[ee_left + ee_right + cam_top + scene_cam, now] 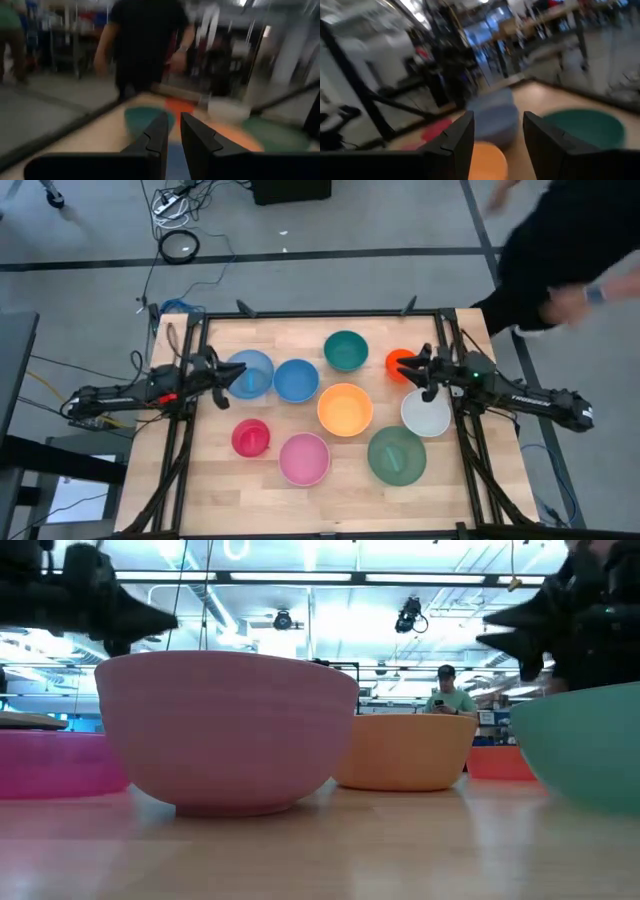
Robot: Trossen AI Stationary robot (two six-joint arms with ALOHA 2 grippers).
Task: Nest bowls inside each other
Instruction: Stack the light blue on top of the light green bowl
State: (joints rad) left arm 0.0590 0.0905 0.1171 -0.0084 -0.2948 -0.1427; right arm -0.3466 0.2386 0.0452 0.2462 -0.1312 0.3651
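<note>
Bowls all sit apart and mouth-up, none nested. Nearest the front edge: pink bowl (304, 458), green bowl (397, 454), magenta-red bowl (251, 437). Mid-table: orange bowl (345, 409), white bowl (426, 413) just under the right gripper (411, 368). Further back: blue bowl (296, 380), light blue bowl (250, 372) beneath the left gripper (232, 377), teal bowl (346, 350), orange-red bowl (399, 362) at the right gripper's tip. Left fingers (159, 134) show a narrow gap, empty; right fingers (460, 135) spread, empty. Only the high view shows all nine; the low view shows five. A person (560, 260) stands past the far right corner.
</note>
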